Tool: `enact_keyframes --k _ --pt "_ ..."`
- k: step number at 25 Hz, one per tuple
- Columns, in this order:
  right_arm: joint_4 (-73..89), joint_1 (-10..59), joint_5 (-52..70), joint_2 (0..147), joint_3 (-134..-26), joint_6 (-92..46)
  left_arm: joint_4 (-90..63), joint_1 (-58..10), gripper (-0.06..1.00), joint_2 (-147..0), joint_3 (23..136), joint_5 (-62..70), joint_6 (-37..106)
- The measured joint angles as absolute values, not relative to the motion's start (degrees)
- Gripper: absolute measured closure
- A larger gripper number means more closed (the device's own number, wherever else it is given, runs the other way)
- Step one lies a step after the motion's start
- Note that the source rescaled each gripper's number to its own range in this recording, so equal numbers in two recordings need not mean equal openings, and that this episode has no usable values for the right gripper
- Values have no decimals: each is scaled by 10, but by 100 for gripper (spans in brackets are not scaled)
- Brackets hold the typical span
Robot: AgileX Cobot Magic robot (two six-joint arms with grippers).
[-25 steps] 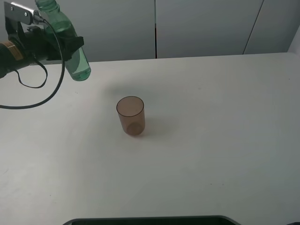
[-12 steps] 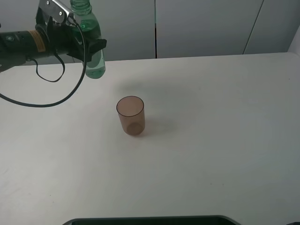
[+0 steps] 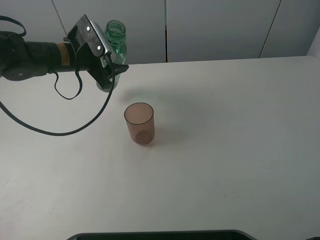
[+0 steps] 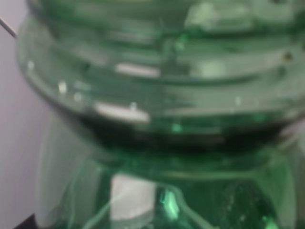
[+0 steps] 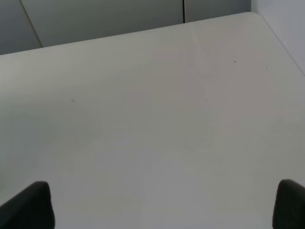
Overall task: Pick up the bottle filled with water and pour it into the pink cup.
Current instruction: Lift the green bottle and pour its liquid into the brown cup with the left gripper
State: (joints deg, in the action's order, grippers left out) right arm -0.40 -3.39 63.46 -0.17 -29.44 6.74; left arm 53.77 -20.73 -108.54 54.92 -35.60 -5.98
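Bottle [image 3: 118, 47] clamped in left gripper [image 3: 111, 70], held off table [image 3: 225, 150], near upright, open mouth leaning slightly right. In high view it sits up-left of pink cup [image 3: 139, 123], apart from it, not over rim. Cup upright on table. Left wrist view shows only blurred green close-up of bottle. Right gripper [image 5: 159, 210] fingers spread wide above table.

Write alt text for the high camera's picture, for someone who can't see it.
A robot's left gripper holds an uncapped green bottle behind and left of a pink cup standing upright on a white table. No water is pouring.
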Motion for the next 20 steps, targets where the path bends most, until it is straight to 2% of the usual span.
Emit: enact_keyframes --k 10,20 --pt "-4 -34 635 -2 -294 67 578 -238 94 -1085 549 -350 -4" --pt "-4 -34 635 -2 -294 67 633 -238 94 -1087 549 -330 51"
